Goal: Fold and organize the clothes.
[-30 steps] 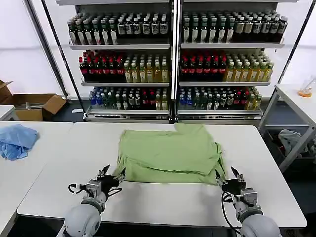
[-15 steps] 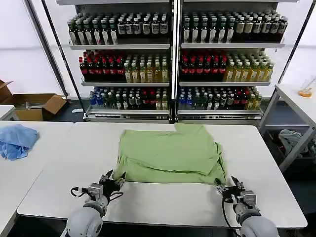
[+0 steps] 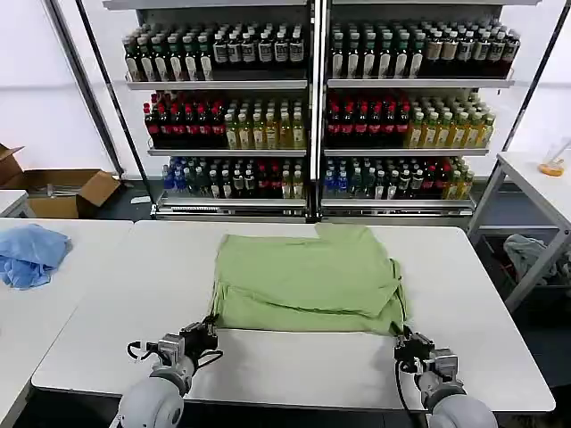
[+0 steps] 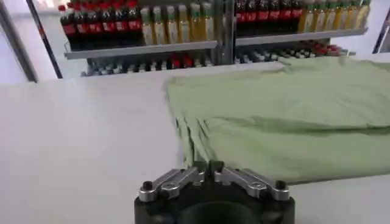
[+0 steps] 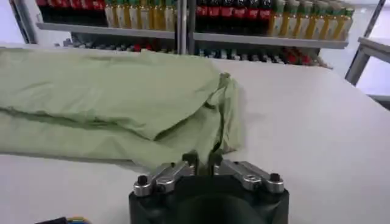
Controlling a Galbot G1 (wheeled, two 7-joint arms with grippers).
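A blue cloth (image 3: pixel 31 254) lies bunched on the side table (image 3: pixel 53 321) at the far left, well apart from the work. On the white table (image 3: pixel 134 294) in the middle, the left gripper (image 3: pixel 211 327) sits low at the near left corner of the green shirt (image 3: pixel 308 276), its fingers (image 4: pixel 201 167) drawn together and pinching the hem there.

The shirt lies flat and partly folded, its long axis running left to right across the table. A narrower bit sticks out at the far edge toward the shelves of bottles (image 3: pixel 312 107); whether that is the collar is hard to tell. The front print and buttons are hidden in the folds.

The right gripper (image 3: pixel 403 337) sits at the near right corner, fingers (image 5: pixel 190 161) closed on the cloth edge. At the far right, a grey cloth (image 3: pixel 531 252) lies in a dark bin under the side table there, partly cut off.
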